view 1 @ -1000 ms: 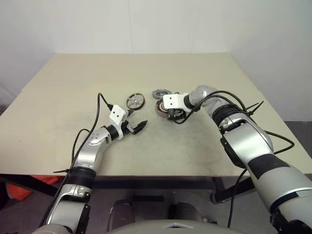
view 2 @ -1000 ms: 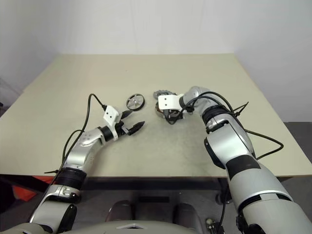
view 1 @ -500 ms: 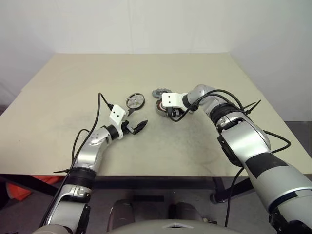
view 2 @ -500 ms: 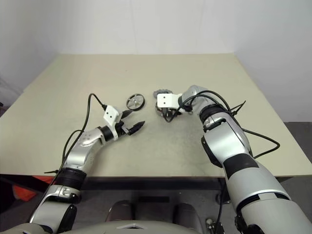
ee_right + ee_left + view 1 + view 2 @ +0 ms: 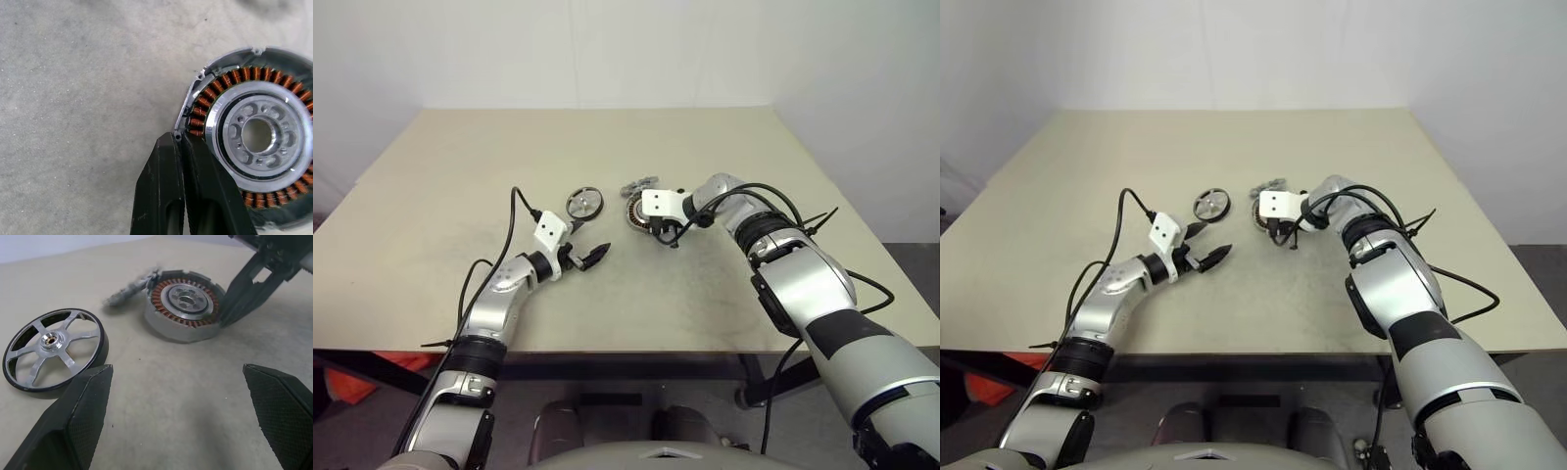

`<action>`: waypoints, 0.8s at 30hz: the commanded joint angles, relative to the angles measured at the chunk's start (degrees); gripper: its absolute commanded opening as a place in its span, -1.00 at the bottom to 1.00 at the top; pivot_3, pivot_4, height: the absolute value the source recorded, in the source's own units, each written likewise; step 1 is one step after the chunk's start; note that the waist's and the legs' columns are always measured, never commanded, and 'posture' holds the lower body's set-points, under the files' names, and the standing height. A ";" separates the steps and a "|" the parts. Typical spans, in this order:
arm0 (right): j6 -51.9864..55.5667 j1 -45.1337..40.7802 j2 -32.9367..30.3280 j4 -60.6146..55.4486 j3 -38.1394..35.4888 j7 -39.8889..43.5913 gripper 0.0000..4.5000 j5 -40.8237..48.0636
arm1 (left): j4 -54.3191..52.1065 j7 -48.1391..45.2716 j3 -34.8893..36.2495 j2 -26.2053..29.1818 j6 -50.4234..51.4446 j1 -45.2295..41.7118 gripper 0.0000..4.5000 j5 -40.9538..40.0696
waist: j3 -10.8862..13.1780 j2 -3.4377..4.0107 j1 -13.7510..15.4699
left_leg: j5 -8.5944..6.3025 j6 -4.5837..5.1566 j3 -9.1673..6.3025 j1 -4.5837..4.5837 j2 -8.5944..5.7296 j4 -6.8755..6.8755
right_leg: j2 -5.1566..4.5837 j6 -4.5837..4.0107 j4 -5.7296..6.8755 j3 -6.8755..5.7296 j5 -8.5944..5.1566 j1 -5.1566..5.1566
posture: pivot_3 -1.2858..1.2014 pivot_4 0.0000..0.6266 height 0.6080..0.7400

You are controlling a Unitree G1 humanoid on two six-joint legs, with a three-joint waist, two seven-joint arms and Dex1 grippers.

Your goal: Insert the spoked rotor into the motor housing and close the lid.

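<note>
shiny metal spoked rotor (image 5: 53,348), copper-wound metal motor housing (image 5: 183,303), matt speckled table (image 5: 186,396)

Even, soft light; faint shadows; the lid (image 5: 128,290) blurred.

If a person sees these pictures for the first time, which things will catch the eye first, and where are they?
First comes the motor housing, with its ring of copper windings, near the middle of the table, with the right gripper shut on its rim. To its left lies the shiny spoked rotor, flat and apart from it, in front of the open left gripper. The grey lid rests just behind the housing.
</note>
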 commanded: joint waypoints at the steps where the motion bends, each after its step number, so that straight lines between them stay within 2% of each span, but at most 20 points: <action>1: 0.28 -0.72 -0.31 -1.02 -0.82 0.87 -0.98 0.85 | -1.56 0.46 0.34 0.27 -0.53 -1.12 1.00 -0.13 | 0.00 0.00 0.00 | 0.00 0.00 0.00 -0.01 0.00 0.00 | 0.01 0.00 0.00 0.00 0.00 -0.01 | 0.03 -1.00 1.00; 8: 2.88 -1.32 -0.20 -1.98 -4.33 2.69 -0.98 4.43 | -1.25 0.82 0.29 0.01 -0.61 -1.30 1.00 0.02 | 0.02 0.03 0.01 | -0.03 0.05 0.01 -0.05 0.01 0.00 | 0.02 0.00 -0.05 -0.01 0.00 -0.03 | 0.03 -1.00 1.00; 15: 12.22 -1.35 -1.46 -8.98 -9.26 16.77 -0.98 11.75 | -0.81 1.21 0.31 -0.35 -1.06 -0.82 1.00 -0.03 | 0.09 0.13 0.03 | -0.06 0.11 0.01 -0.30 0.04 0.05 | 0.03 -0.01 -0.06 -0.04 0.00 -0.22 | 0.03 -1.00 1.00; 18: 18.35 2.21 -2.74 -18.09 -8.76 22.39 -0.98 13.64 | -0.57 1.34 0.27 -0.61 -1.15 -0.84 1.00 -0.01 | 0.08 0.13 0.25 | -0.10 0.32 -0.01 -1.04 0.08 0.51 | 0.05 -0.03 0.13 -0.13 0.02 -0.75 | 0.03 -1.00 1.00; 24: 33.10 14.29 -5.96 -44.50 -6.12 26.51 -0.98 15.89 | 0.93 1.06 0.51 -0.62 -1.62 -1.93 1.00 -0.09 | 0.09 0.11 0.67 | -0.08 0.60 -0.01 -1.11 0.05 0.66 | 0.02 0.00 0.15 -0.11 0.04 -0.76 | 0.03 -1.00 1.00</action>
